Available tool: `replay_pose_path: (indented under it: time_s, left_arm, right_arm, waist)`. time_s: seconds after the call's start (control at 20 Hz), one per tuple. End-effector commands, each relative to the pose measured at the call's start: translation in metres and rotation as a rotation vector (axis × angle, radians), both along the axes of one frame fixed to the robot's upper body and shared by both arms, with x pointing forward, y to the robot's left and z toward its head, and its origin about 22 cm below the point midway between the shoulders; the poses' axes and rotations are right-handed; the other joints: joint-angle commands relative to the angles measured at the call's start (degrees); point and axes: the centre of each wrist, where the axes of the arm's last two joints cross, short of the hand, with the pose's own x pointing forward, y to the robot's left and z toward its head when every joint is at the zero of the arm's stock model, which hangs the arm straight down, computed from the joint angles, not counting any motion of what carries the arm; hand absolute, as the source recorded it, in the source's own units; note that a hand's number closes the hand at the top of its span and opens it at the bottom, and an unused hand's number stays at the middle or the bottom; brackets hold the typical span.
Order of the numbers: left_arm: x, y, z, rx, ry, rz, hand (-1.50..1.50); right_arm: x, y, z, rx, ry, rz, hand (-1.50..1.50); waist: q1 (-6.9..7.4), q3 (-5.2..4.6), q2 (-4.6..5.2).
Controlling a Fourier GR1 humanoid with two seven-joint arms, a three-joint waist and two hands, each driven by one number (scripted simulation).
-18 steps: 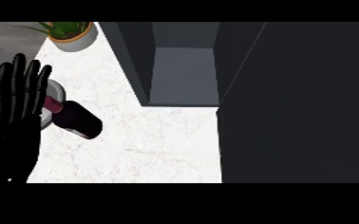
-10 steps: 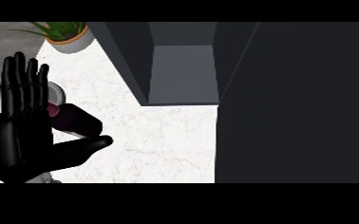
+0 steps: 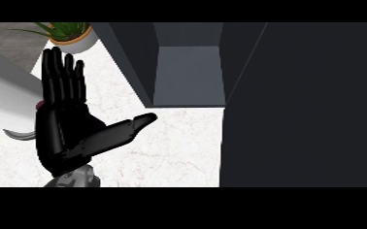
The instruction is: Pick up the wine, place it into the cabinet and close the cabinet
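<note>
Black-fingered: holds left hand (image 3: 64, 126) wide open at nine o'clock, nearly hiding wine (image 3: 40, 106); open cabinet (image 3: 188, 73) at twelve.

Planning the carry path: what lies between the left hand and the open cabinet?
In the head view, only bare white counter lies between the left hand and the open cabinet; the potted plant stands farther back, off that stretch.

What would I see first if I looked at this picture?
The big black left hand jumps out first: it is open, fingers straight up, at the left over the white counter. Next comes the open cabinet in the middle, with its dark door filling the right side. A green plant sits in the top left corner.
</note>
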Motion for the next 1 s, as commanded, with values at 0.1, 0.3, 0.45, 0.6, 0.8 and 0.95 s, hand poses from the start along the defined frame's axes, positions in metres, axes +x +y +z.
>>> replay_pose_path:
  time_s: [0.1,0.3,0.45,0.6,0.8,0.95]
  left_arm:
    - [0.003,-0.031,0.035,-0.032,-0.003,0.004,-1.5]
    - [-0.006,-0.037,0.046,-0.049,-0.04,0.027,-1.5]
    - [-0.005,-0.04,0.037,-0.05,-0.011,0.035,-1.5]
    - [-0.015,-0.047,0.046,-0.068,-0.032,0.077,-1.5]
    - [-0.015,-0.034,0.055,-0.057,-0.023,0.116,-1.5]
    - [-0.027,-0.022,0.057,-0.043,-0.005,0.127,-1.5]
  right_arm:
    - [-0.014,0.006,0.029,-0.006,0.008,0.012,-1.5]
    - [-0.02,0.008,0.036,0.002,0.02,0.008,-1.5]
    - [-0.014,0.004,0.033,-0.003,0.008,0.007,-1.5]
    - [-0.007,0.006,0.043,0.008,0.016,-0.004,-1.5]
    - [-0.025,0.011,0.05,0.013,0.009,-0.005,-1.5]
    - [-0.022,0.008,0.045,-0.009,0.017,-0.008,-1.5]
  waist:
    - [0.37,0.05,-0.01]
    - [0.4,0.04,-0.05]
    - [0.34,0.03,0.02]
    - [0.56,0.04,-0.02]
    - [0.47,0.04,-0.12]
    - [0.48,0.04,-0.06]
